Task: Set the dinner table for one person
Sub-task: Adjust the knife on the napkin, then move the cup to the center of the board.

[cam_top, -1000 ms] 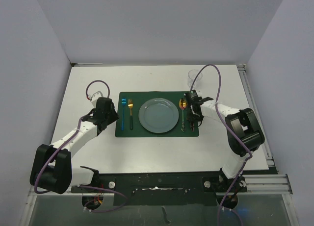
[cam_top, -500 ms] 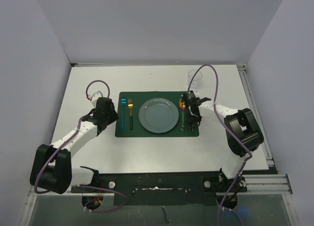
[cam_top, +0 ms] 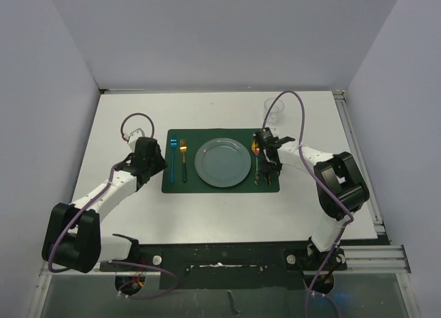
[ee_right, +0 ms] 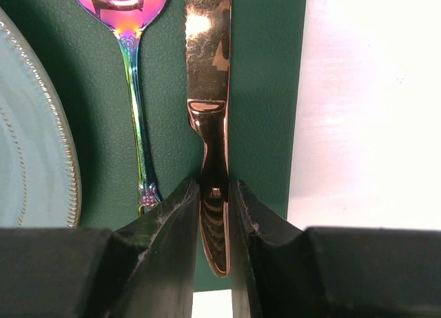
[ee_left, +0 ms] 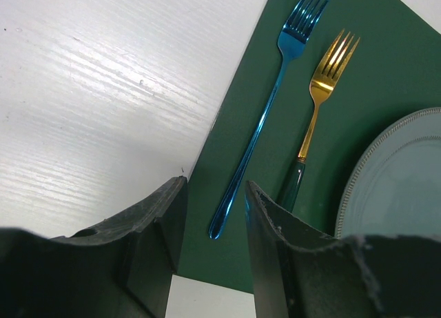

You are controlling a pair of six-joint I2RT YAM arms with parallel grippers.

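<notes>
Knife [ee_right: 209, 70] lies on the green placemat [cam_top: 176, 187], its handle apparently clamped by the right gripper [ee_right: 213, 194], which has shifted slightly left within the last second. The left gripper [ee_left: 213, 188], unmoved, holds its jaws apart above the blue fork [ee_left: 265, 118]. The dinner table [cam_top: 207, 211] spreads beneath the placemat.

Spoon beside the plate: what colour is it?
The spoon is iridescent rainbow, pink shading to green and blue; the right wrist view shows it best.
</notes>
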